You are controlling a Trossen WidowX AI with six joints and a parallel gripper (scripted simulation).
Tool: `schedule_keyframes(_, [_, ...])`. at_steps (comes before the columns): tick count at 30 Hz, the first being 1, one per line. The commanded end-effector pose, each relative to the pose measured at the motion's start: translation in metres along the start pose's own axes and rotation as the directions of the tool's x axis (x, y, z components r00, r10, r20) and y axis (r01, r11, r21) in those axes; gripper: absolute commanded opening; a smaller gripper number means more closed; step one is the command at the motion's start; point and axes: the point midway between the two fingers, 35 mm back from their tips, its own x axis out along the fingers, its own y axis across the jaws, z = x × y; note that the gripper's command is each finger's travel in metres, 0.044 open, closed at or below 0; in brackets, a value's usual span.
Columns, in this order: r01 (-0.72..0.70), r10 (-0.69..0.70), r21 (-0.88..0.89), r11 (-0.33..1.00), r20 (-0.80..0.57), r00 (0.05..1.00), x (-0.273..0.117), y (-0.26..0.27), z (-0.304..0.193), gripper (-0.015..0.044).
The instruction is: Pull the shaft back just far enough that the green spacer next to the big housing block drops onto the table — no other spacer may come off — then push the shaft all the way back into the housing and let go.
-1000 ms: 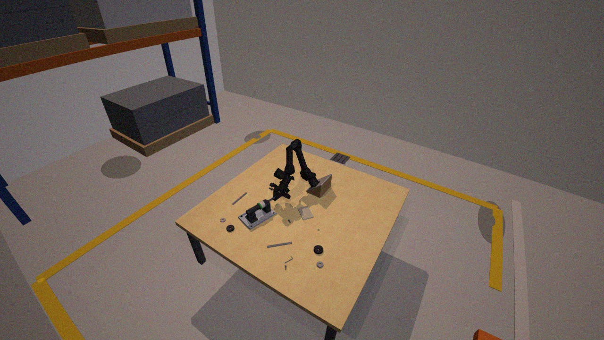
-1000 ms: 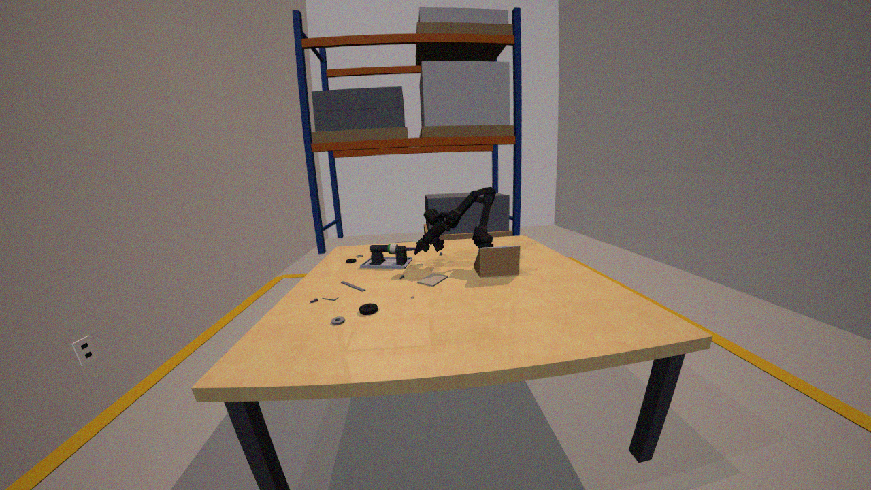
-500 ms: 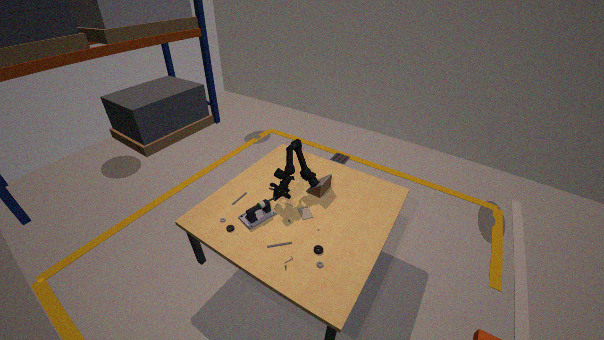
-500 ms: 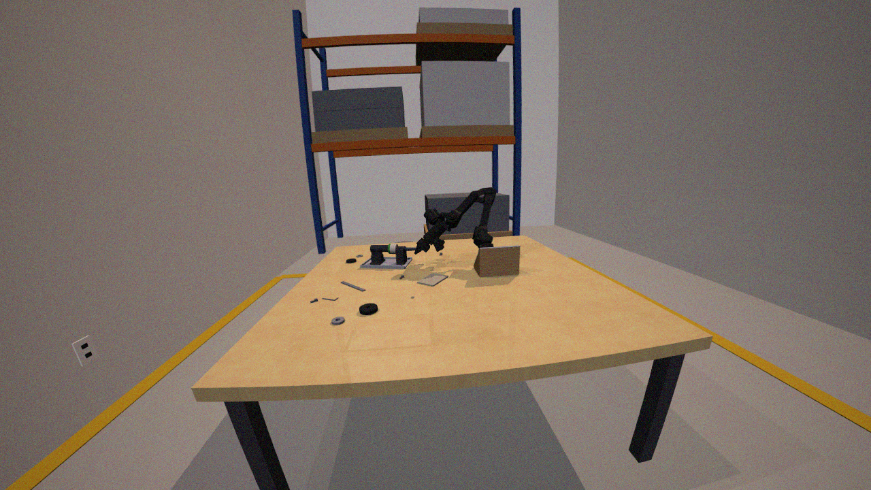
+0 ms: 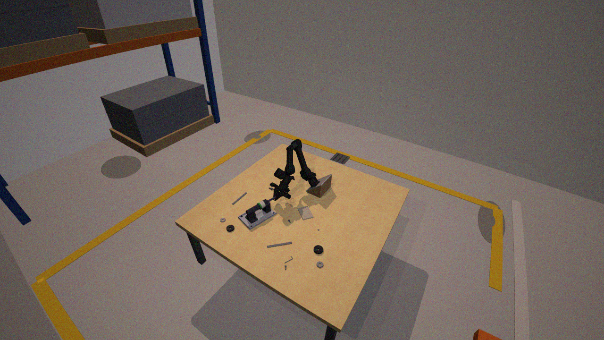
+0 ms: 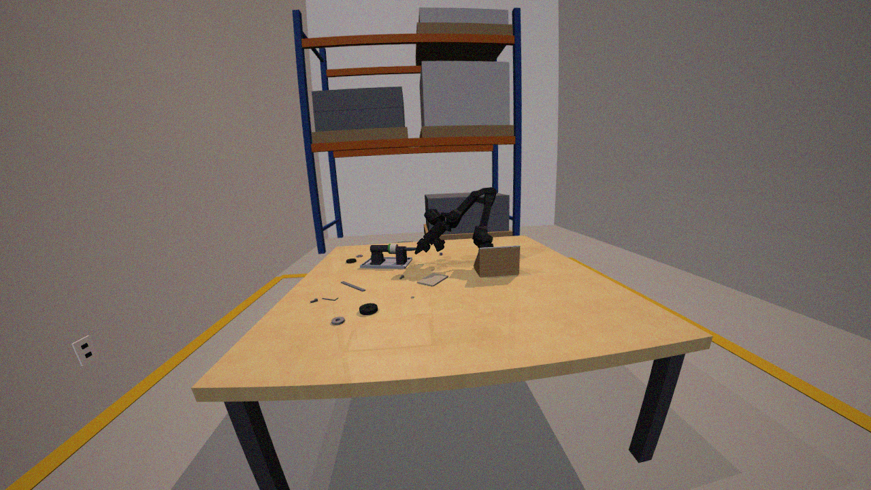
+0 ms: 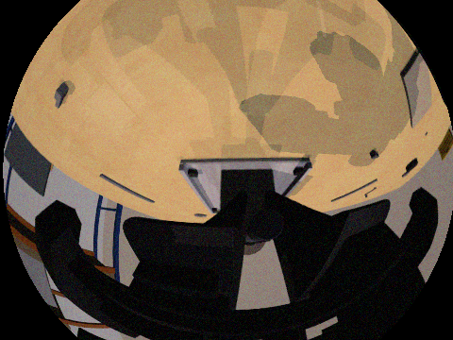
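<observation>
A grey baseplate [image 5: 256, 218] on the wooden table carries a dark housing block [image 5: 252, 213] and a smaller dark support. A shaft [image 5: 270, 200] runs through them with a green spacer [image 5: 259, 204] and a pale spacer beside it, still on the shaft. My gripper [image 5: 276, 196] is shut on the shaft's free end, on the side away from the housing. In the exterior view the fixture [image 6: 387, 254] sits at the table's far left and my gripper [image 6: 418, 248] meets the shaft end. In the wrist view the baseplate [image 7: 245, 179] and dark block lie just past my fingers.
Loose parts lie on the table: black rings [image 5: 230, 228] [image 5: 318, 249], grey washers [image 5: 222, 220] [image 5: 319, 264], thin rods [image 5: 239, 198] [image 5: 279, 244], a hex key [image 5: 288, 259] and a small grey plate [image 5: 305, 212]. A brown wedge block [image 5: 320, 185] stands by the arm's base.
</observation>
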Motion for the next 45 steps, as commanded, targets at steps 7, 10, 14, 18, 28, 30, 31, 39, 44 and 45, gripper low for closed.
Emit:
schedule_keyframes(7, [0.001,-0.001,0.003,1.0,0.0,1.0,-0.0008,-0.0002,0.0009,0.0])
schedule_keyframes(10, [0.001,-0.001,0.003,1.0,0.0,1.0,-0.001,-0.0002,0.0011,0.0])
schedule_keyframes(14, [0.001,-0.001,0.003,1.0,0.0,1.0,-0.0013,-0.0002,0.0014,0.0])
schedule_keyframes(18, [0.001,-0.001,0.003,1.0,0.0,1.0,-0.0016,-0.0002,0.0017,0.0])
schedule_keyframes(28, [0.001,-0.001,0.003,1.0,0.0,1.0,-0.0022,-0.0002,0.0023,0.0])
schedule_keyframes(30, [0.001,-0.001,0.003,1.0,0.0,1.0,-0.0023,-0.0002,0.0025,0.0])
schedule_keyframes(31, [0.001,-0.001,0.003,1.0,0.0,1.0,-0.0024,-0.0002,0.0026,0.0])
schedule_keyframes(39, [0.001,-0.001,0.003,1.0,0.0,1.0,-0.003,-0.0002,0.0031,0.0])
schedule_keyframes(44, [0.001,-0.001,0.003,1.0,0.0,1.0,-0.0033,-0.0002,0.0034,0.0])
schedule_keyframes(45, [0.001,-0.001,0.003,1.0,0.0,1.0,-0.0034,-0.0002,0.0035,0.0])
